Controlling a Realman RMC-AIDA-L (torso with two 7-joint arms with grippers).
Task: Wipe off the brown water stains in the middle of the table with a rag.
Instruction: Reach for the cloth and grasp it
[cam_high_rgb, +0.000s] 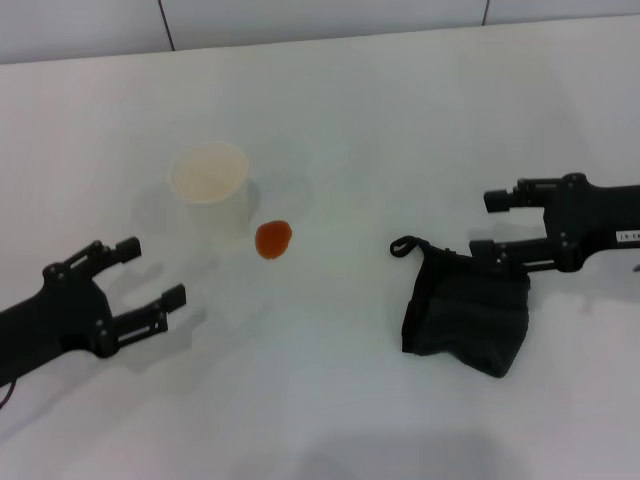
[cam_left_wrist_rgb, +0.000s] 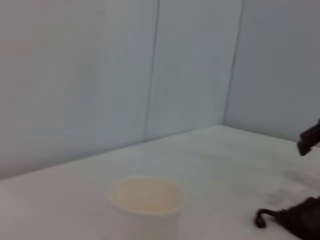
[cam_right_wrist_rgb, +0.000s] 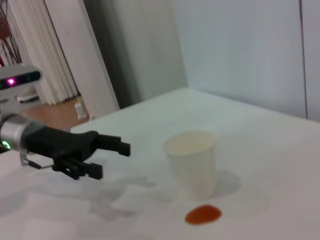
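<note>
Your left gripper (cam_high_rgb: 150, 272) is moving near the table's (cam_high_rgb: 400, 120) front-left corner, fingers spread. The right gripper (cam_high_rgb: 492, 225), jaws apart, hovers over the rag's edge. Next: pinch it, drag to the mid-table brown water stains (cam_high_rgb: 272, 239).

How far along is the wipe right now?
Nothing is wiped yet: the brown stain sits whole on the table beside the paper cup. In hand: the right hand is open at the rag's edge. The left hand hovers open, moving. Left: grasp, carry over, wipe.
</note>
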